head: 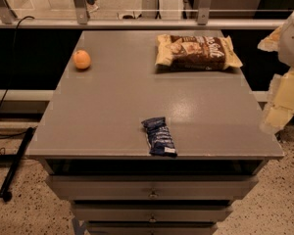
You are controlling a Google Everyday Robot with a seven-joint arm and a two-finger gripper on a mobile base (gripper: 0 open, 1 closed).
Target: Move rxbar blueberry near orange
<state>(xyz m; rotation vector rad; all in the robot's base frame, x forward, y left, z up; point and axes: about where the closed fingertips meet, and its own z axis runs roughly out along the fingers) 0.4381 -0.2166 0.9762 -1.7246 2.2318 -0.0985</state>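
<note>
Pincer (280, 102) cropped at right edge, rxbar blueberry (159, 136), orange (82, 59) apart

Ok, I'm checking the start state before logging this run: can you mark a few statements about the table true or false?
1. The small flat dark-blue rxbar blueberry wrapper lies near the grey table's front edge. True.
2. The small round orange touches the bar. False: it sits apart, at the far left corner.
3. The pincer grips the bar. False: it hangs off the table's right side, clear of the bar.
4. The large brown-and-cream snack bag lies at the far right. True.
</note>
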